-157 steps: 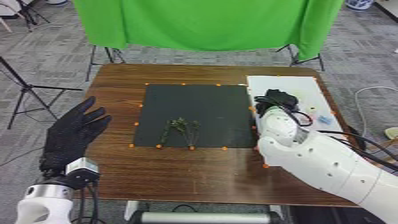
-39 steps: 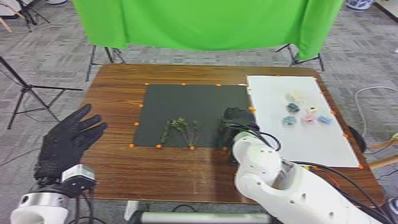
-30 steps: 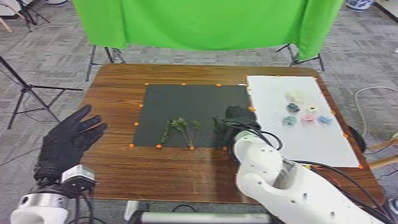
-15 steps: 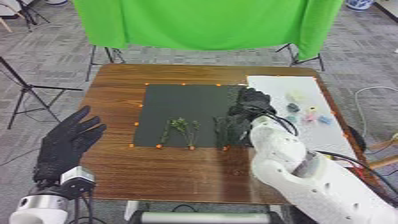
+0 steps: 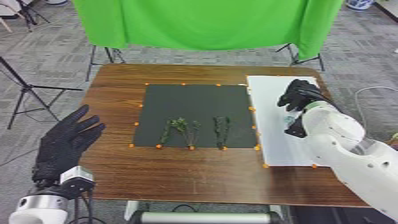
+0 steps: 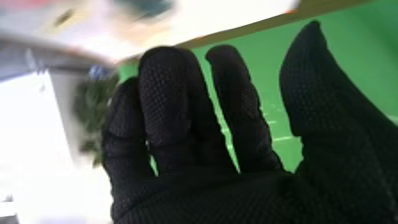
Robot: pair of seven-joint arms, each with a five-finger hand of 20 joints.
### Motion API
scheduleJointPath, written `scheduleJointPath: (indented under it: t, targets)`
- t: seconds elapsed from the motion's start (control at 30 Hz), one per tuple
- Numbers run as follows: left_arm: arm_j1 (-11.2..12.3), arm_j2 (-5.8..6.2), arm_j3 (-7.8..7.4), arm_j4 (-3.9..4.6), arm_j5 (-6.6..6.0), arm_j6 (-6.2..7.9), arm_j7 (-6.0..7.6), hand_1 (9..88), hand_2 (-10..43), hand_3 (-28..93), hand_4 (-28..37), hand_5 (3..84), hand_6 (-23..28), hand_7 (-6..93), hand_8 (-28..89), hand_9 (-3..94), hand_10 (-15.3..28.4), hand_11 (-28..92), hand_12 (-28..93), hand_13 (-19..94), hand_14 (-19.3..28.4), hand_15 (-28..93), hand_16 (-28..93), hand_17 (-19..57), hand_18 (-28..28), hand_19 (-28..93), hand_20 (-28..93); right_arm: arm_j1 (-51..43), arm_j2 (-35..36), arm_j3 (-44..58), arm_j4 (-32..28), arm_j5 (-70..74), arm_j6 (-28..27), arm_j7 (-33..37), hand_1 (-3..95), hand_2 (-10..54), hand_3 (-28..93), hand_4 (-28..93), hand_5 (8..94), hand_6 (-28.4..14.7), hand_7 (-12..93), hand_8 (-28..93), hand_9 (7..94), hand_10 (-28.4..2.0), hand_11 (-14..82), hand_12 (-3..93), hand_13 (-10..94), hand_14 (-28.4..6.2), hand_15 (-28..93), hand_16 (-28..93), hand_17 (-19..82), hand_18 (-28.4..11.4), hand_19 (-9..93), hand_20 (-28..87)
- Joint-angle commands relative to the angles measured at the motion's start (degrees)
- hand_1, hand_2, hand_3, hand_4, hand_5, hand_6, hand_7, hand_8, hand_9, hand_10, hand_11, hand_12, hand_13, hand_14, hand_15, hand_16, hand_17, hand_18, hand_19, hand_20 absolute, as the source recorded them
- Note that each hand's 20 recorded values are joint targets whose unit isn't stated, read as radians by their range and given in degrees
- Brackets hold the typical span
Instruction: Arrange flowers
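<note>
At the lower left of the frame, the left hand [image 5: 64, 145] is at the brown surface's [image 5: 178, 175] edge, fingers straight and spread, gripping nothing. Green stems [image 5: 182, 131] lie on the black mat [image 5: 191, 102] in its lower part, with another bunch [image 5: 222, 131] to their right, well apart from the right fingers. At right, a pale teal flower [image 5: 290, 120] lies on the white sheet [image 5: 280, 150], near the right hand [image 5: 304, 95], whose fingers [image 6: 164, 100] are extended, thumb wide, holding nothing. Beyond hangs a green cloth [image 5: 204, 25].
</note>
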Motion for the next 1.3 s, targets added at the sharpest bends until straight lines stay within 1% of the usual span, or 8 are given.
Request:
scheduleJointPath:
  t: [0.03, 0.63, 0.73, 0.87, 0.93, 1.0, 1.07, 1.3]
  targets:
    - [0.53, -0.22, 0.15, -0.18, 0.0, -0.08, -0.52, 24.7, 6.6, 82, -19.2, 38.3, 10.0, 13.2, -10, 36.5, 20.3, 27, 9, 27, 27.1, 50, -10, -8.5, 24.4, 60, -6, -4.46, 0.67, 1.88, 0.52, -0.45, -4.2, 1.55, 32.5, -7.7, 93, -26, 53.8, -7.0, 25, -17, 50.4, -19.8, 32.2, 13.4, 51, -15.1, 81, 6, 23, -23.0, 92, 29]
    - [-0.23, -0.48, 0.01, 0.19, 0.3, -0.97, -2.01, 24.7, 6.6, 82, -19.1, 38.3, 10.1, 13.2, -10, 36.5, 20.3, 27, 9, 27, 27.0, 49, -10, -8.5, 24.4, 60, -6, -6.06, 0.03, -1.54, 1.19, -1.83, -5.35, 2.32, 33.8, -9.1, 93, -26, 53.5, -6.4, 24, -17, 50.5, -19.4, 27.4, 13.6, 52, -15.1, 81, 6, 22, -23.2, 92, 30]
    - [-0.54, -0.36, 0.11, 0.29, 0.38, -1.08, -2.11, 24.7, 6.6, 82, -19.1, 38.3, 10.1, 13.2, -10, 36.5, 20.3, 27, 9, 27, 27.1, 50, -10, -8.5, 24.4, 60, -6, -5.05, 0.59, -4.12, 1.53, -2.22, -3.45, 4.27, 34.8, -9.3, 93, -27, 54.5, -5.6, 25, -17, 53.9, -18.6, 27.4, 13.7, 54, -14.2, 80, 7, 23, -23.6, 92, 30]
    - [-0.19, -0.25, 0.01, 0.15, 0.28, -0.83, -1.76, 24.7, 6.6, 82, -19.1, 38.3, 10.1, 13.2, -10, 36.5, 20.3, 27, 9, 27, 27.1, 50, -10, -8.5, 24.3, 60, -6, -2.51, 1.57, -9.01, 2.47, -4.3, 0.35, 5.78, 40.9, -9.5, 90, -28, 63.0, -4.1, 26, -17, 64.8, -15.6, 33.4, 14.7, 62, -10.8, 76, 15, 28, -24.2, 93, 32]
    - [0.09, -0.2, 0.07, 0.07, 0.01, -0.44, -1.22, 24.7, 6.6, 82, -19.1, 38.3, 10.1, 13.1, -10, 36.5, 20.3, 27, 9, 27, 27.1, 50, -10, -8.5, 24.3, 60, -6, -0.68, 1.95, -11.92, 3.18, -5.55, 2.55, 6.52, 43.4, -9.5, 88, -28, 64.4, -3.9, 28, -10, 69.3, -13.4, 29.4, 20.3, 64, -9.4, 74, 17, 30, -24.4, 93, 34]
    - [0.2, -0.29, 0.05, 0.04, 0.07, -0.44, -1.06, 24.7, 6.6, 82, -19.1, 38.4, 10.1, 13.1, -10, 36.5, 20.4, 27, 9, 27, 27.2, 50, -10, -8.5, 24.3, 60, -6, 0.64, 2.32, -14.27, 3.7, -6.37, 4.93, 7.09, 49.2, -9.5, 84, -28, 67.9, -3.0, 35, -6, 78.2, -9.9, 22.2, 30.5, 69, -7.0, 72, 20, 33, -24.5, 93, 37]
    - [0.15, -0.44, -0.02, 0.06, 0.06, -0.61, -1.18, 24.7, 6.6, 81, -19.1, 38.4, 10.1, 13.0, -10, 36.5, 20.3, 27, 9, 27, 27.1, 50, -10, -8.5, 24.4, 60, -6, 1.59, 2.73, -16.25, 3.94, -7.5, 7.14, 7.96, 51.6, -9.5, 83, -28, 71.0, -1.7, 38, -5, 82.2, -8.5, 23.1, 32.7, 73, -6.3, 71, 20, 35, -24.5, 93, 39]
    - [1.39, -0.46, -0.72, -0.37, -0.37, 0.05, 0.03, 24.6, 6.6, 82, -19.0, 38.3, 10.0, 13.2, -9, 36.5, 20.4, 27, 9, 27, 27.1, 50, -10, -8.5, 24.3, 60, -6, 4.32, 3.01, -18.72, 3.25, -9.85, 13.58, 8.6, 53.6, -9.5, 82, -28, 77.0, 0.0, 39, -2, 88.3, -7.0, 23.3, 35.5, 80, -5.7, 70, 18, 39, -25.1, 93, 42]
